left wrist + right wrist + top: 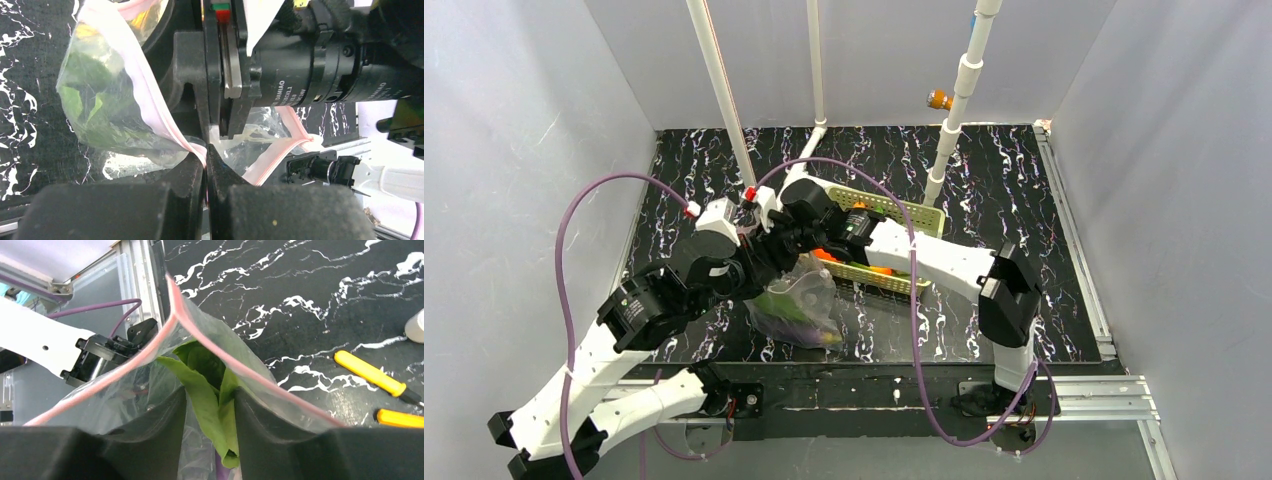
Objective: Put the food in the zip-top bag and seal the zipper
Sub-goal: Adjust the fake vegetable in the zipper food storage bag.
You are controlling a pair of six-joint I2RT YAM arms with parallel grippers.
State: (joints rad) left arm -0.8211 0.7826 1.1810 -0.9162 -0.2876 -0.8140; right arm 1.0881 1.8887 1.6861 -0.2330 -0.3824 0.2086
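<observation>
The clear zip-top bag point(809, 310) stands on the table between the arms, mouth up. My left gripper point(206, 157) is shut on its pinkish zipper point(150, 95) and holds one mouth edge up. My right gripper point(210, 405) reaches down inside the open mouth point(240, 365), closing on the long green leaves point(207, 385). A bit of the purple eggplant point(218, 471) shows under the leaves, and purple shows low in the bag point(789, 325) from above. More leaves point(95, 110) show through the bag wall.
The pale yellow-green basket point(924, 215) lies behind the bag, with orange things in it. Two yellow-handled tools point(370, 372) lie on the black marbled table behind the bag. White pipes point(949, 140) stand at the back. The right gripper's body point(280, 75) is close above my left fingers.
</observation>
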